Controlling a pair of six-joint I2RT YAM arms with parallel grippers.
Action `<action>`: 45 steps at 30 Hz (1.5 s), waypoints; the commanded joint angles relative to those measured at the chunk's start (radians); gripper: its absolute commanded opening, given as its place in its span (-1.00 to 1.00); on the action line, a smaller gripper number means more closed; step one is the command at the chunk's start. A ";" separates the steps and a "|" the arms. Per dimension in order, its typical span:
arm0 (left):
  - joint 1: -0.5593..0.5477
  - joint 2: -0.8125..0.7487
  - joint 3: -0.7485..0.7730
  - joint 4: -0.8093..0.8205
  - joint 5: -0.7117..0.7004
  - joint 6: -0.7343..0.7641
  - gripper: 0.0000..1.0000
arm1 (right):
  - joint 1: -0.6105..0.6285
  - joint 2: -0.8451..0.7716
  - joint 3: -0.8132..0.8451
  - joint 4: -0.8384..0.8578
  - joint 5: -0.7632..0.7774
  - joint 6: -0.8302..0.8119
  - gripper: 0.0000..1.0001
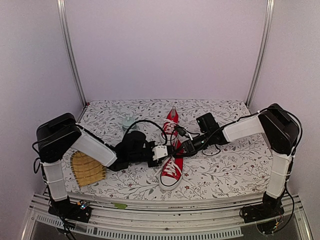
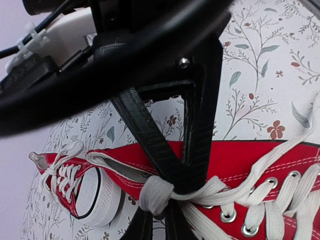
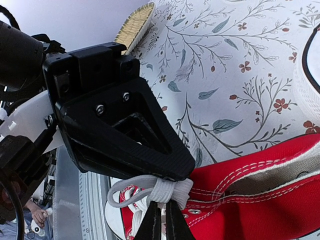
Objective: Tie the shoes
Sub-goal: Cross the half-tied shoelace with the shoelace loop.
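White panels wall in a floral-print worktop [image 1: 225,170], and both arms reach inward so their tips meet over its middle. At that spot the left end effector [image 2: 159,207] has its fingers pressed nearly together, pinching a bunched bit of the white laces [image 2: 157,195] at the top eyelets of the near shoe [image 1: 171,172]. The right end effector [image 3: 162,204] meets it from the opposite side, fingers likewise drawn close on the same bundle, so the two sets of tips are touching or almost touching. That head-on pose looks chosen so each side can draw a strand away from the other and cinch the crossing down. The near shoe lies directly under both tips, toe pointing back toward the arm bases, which puts its opening and lace ends where both can share them. The far shoe [image 1: 171,121] lies just beyond the tips, in line with the first, and its laces appear tied in a bow. A woven mat [image 1: 87,169] sits to the left of the left end effector, beside that arm. With only a small bunch on the near shoe but a bow visible on the far one, the tying seems well along.
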 commanded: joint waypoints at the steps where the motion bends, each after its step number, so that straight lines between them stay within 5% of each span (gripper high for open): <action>1: -0.003 0.023 0.024 -0.033 0.040 0.006 -0.83 | 0.000 0.029 0.029 -0.004 -0.004 -0.007 -0.86; 23: -0.002 0.022 0.023 -0.020 0.037 -0.012 -0.93 | 0.026 0.085 0.078 -0.062 0.042 -0.023 -0.66; 28: 0.001 0.008 0.015 -0.016 0.023 -0.017 -0.94 | 0.028 0.062 0.079 -0.069 0.058 -0.027 -0.98; 45: 0.029 -0.067 -0.020 -0.100 0.005 0.019 -0.63 | -0.015 -0.064 0.064 -0.217 0.105 -0.116 -0.99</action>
